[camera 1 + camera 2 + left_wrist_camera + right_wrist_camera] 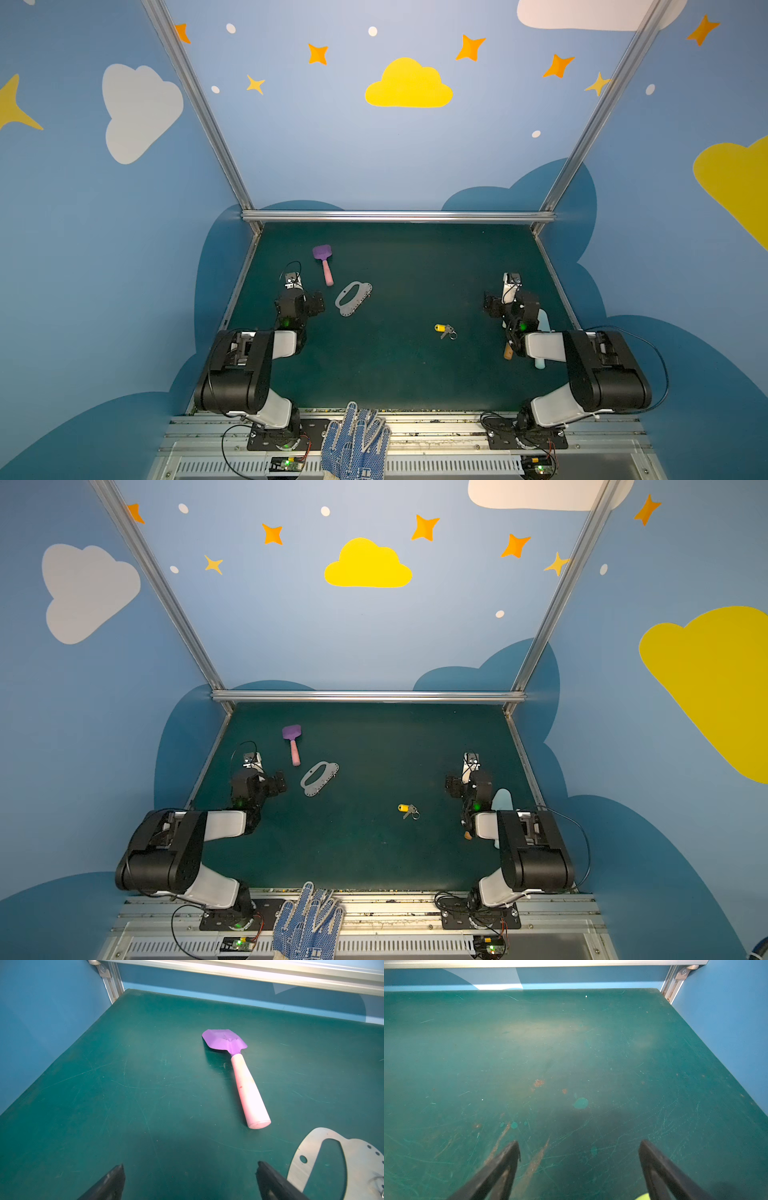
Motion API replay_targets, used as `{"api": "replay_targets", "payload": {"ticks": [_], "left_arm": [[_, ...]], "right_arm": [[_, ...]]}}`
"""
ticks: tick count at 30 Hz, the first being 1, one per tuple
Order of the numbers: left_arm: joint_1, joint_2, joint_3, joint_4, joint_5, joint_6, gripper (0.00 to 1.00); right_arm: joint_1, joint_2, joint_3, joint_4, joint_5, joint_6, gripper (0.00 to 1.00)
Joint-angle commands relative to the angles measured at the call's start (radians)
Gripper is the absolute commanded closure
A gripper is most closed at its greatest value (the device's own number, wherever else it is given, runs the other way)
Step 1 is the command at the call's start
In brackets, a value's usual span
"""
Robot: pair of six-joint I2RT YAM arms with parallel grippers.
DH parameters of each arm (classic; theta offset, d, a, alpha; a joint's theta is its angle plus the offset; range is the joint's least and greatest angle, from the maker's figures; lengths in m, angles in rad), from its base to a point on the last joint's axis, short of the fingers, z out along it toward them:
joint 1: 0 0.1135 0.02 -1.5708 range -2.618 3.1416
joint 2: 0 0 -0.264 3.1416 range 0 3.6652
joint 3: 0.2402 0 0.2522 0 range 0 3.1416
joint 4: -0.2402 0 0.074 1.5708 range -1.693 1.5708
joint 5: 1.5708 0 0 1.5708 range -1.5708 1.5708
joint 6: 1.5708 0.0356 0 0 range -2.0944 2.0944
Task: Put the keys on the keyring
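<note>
The keys, silver with a yellow tag, lie on the green mat right of centre, nearer the right arm. The keyring, a flat grey D-shaped plate with a long slot and small holes, lies left of centre. Part of the keyring shows in the left wrist view, just beside one fingertip. My left gripper is open over bare mat, left of the plate. Over at the right side, my right gripper hangs open and empty. Neither wrist view shows the keys.
A toy shovel with purple blade and pink handle lies behind the keyring. A pale blue object and a separate brown-ended one lie under the right arm. Blue dotted gloves rest on the front rail. Aluminium posts and blue walls bound the mat.
</note>
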Motion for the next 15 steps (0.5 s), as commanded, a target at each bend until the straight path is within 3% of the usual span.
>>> {"api": "replay_targets", "payload": {"ticks": [1,15], "left_arm": [[0.001,-0.02,0.012,-0.001,0.006,0.009,0.0],[0.002,-0.019,0.016,-0.006,0.01,0.009,0.0]], "right_arm": [[-0.004,-0.013,0.016,0.007,-0.011,0.005,0.09],[-0.004,-0.013,0.019,0.005,-0.013,0.004,0.09]]}}
